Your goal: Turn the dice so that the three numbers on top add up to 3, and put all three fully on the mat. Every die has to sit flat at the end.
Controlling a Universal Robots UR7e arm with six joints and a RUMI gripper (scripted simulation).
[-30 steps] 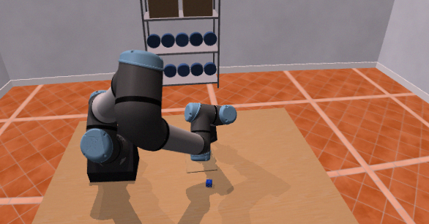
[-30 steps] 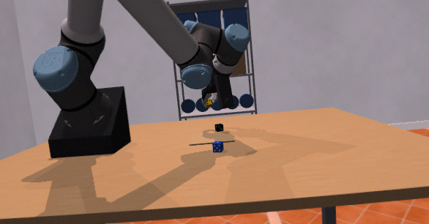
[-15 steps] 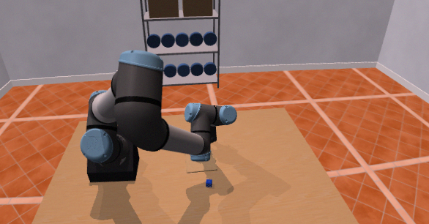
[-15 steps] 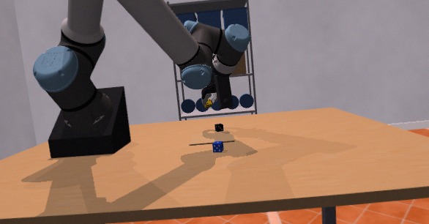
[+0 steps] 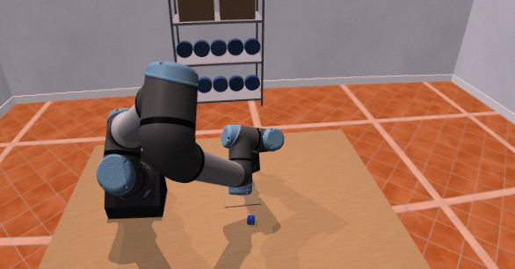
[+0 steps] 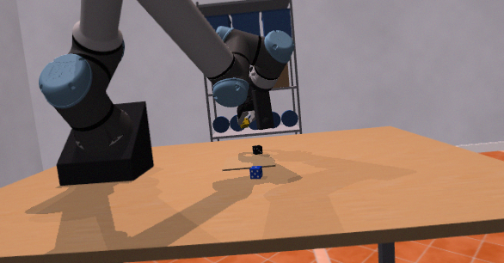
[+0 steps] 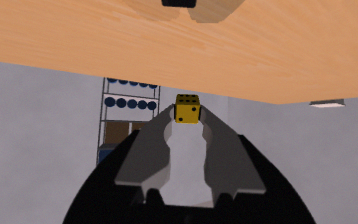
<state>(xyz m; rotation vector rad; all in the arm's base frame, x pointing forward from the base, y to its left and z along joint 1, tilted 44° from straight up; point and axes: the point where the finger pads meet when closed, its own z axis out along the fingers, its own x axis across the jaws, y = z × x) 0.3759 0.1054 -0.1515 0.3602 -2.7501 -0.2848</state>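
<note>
My gripper (image 7: 186,105) is shut on a yellow die (image 7: 187,108) and holds it well above the table; the die also shows in the exterior view (image 6: 246,121) under the wrist. A blue die (image 6: 256,172) lies flat on the table in front of the thin, almost see-through mat (image 6: 249,167); it also shows in the top view (image 5: 250,220). A black die (image 6: 257,149) lies behind the mat; its edge shows at the top of the wrist view (image 7: 179,3). In the top view the arm hides the black die.
The robot base (image 5: 134,190) stands on the left of the wooden table. A shelf with boxes and blue cylinders (image 5: 216,36) stands behind the table.
</note>
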